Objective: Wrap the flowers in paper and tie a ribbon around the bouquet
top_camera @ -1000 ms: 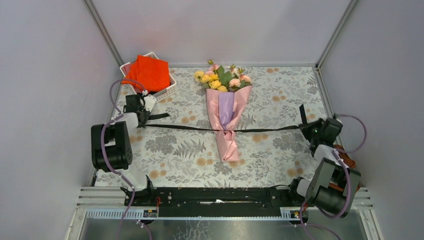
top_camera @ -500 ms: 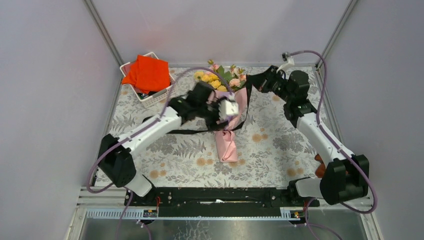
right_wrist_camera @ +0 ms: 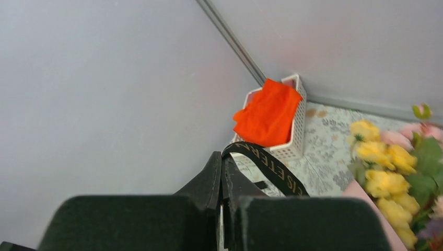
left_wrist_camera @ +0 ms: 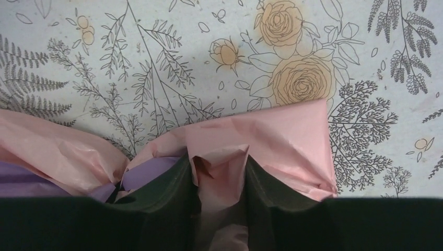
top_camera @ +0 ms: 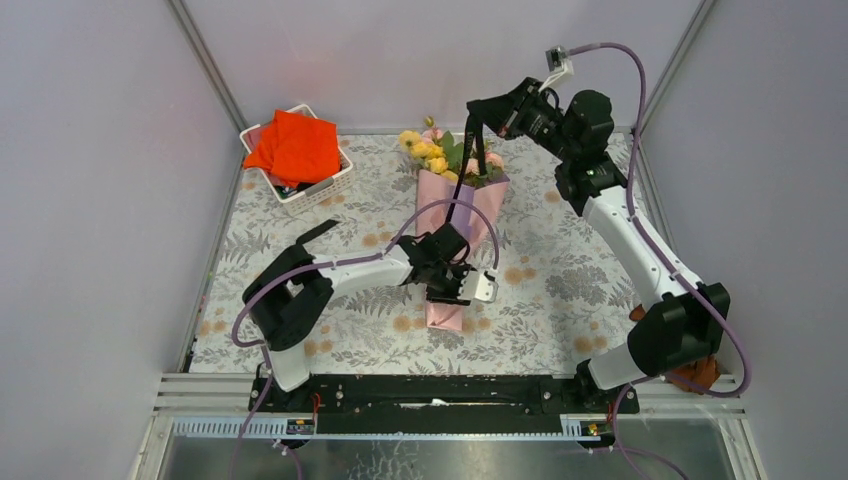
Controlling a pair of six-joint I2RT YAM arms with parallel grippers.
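The bouquet (top_camera: 455,205), a pink-and-purple paper cone, lies on the tablecloth with the flowers (top_camera: 432,150) at its far, wide end. My left gripper (top_camera: 452,283) is at the cone's narrow near part. In the left wrist view the gripper (left_wrist_camera: 218,159) is closing on a crumpled fold of the pink paper (left_wrist_camera: 282,136), which touches both fingers. My right gripper (top_camera: 478,108) is raised at the back above the blooms. It (right_wrist_camera: 222,157) is shut on the black ribbon (right_wrist_camera: 271,170). The ribbon (top_camera: 466,170) hangs from it down to the cone, and its other end (top_camera: 315,232) trails left on the table.
A white basket (top_camera: 335,180) with an orange-red cloth (top_camera: 295,145) stands at the back left corner, also seen as the basket (right_wrist_camera: 296,141) in the right wrist view. Grey walls enclose the table on three sides. A brown object (top_camera: 700,372) lies by the right arm's base.
Both arms swung in from the table's sides. The left gripper let go of the ribbon and is closing on the cone's narrow part. The right gripper lifted its ribbon end above the flowers.
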